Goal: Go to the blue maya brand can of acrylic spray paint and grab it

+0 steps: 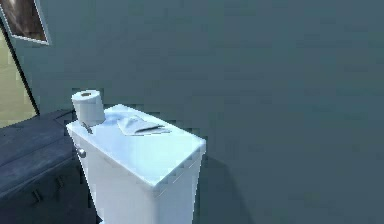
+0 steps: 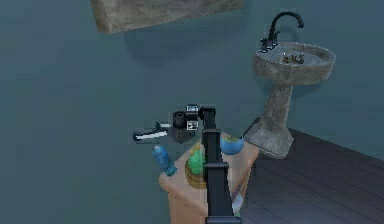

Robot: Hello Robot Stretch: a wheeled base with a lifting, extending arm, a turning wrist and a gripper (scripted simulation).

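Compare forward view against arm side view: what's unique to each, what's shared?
Forward view: a white toilet tank with a toilet paper roll and crumpled paper on its lid, plus a framed picture upper left.
Arm side view: the arm, the tool, a small table carrying a blue can-like object, a green object and a blue bowl, and a pedestal sink with a black faucet.
Shared: the dark teal wall.

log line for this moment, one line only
view: arm side | claw by blue can on small table | hold: cannot tell | also: green thing, blue bowl, pedestal sink
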